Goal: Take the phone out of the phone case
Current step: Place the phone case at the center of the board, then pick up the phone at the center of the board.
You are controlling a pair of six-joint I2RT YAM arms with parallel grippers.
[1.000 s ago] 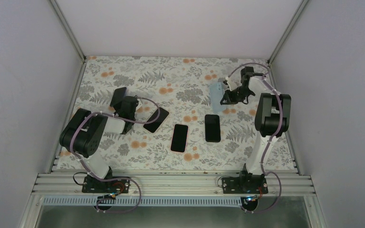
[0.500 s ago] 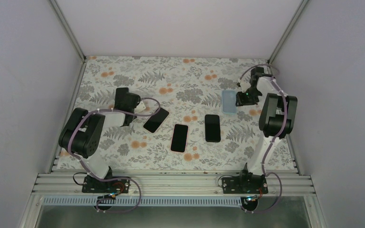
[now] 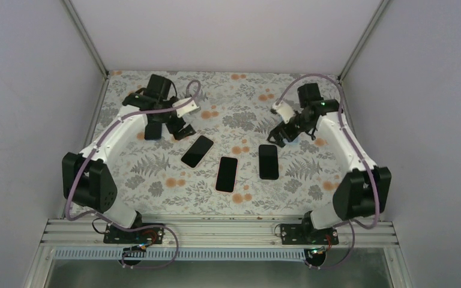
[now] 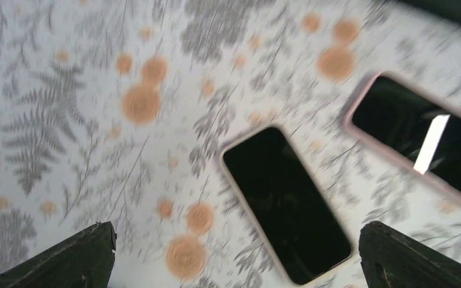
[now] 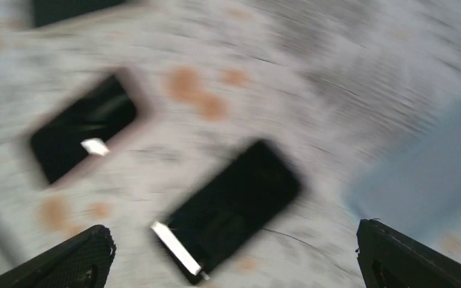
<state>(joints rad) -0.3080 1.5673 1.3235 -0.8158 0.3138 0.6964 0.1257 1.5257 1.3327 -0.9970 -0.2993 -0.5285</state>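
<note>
On the left, the left tool (image 3: 168, 127) is hanging above the far part of the floral surface (image 3: 156, 174). Its jaws are standing wide apart and gripping nothing. In its own wrist view both fingers (image 4: 66, 258) are sitting out at the bottom corners, with only the pattern and phones between them.

Just to its right the left-hand phone (image 3: 197, 150) is lying face up and slanted. A pinkish rim is showing round it, so I am taking it to be sitting in its case. The middle phone (image 3: 227, 174) is lying nearer the arms, apart from it, and showing the same pinkish edge. The black phone (image 3: 268, 161) beside that is showing no rim I can make out.

Just beyond that phone the right tool (image 3: 281, 135) is hovering, likewise spread wide, empty and touching nothing. The pale blue case (image 5: 420, 174) is showing at the right of its blurred wrist view, flat on the surface. From above, the arm is hiding it.

The step in hand, as I am reading it, is reaching for a cased phone. Doing it well is looking like a two-tool job. One tool should be pinning the case's long edge down while the other is working at a corner, peeling the soft rim back rather than pulling the glass. The phone is lying flat, so the fingers are needing a low, shallow approach at a short end. A slick screen is likely to be slipping under a careless pinch.
</note>
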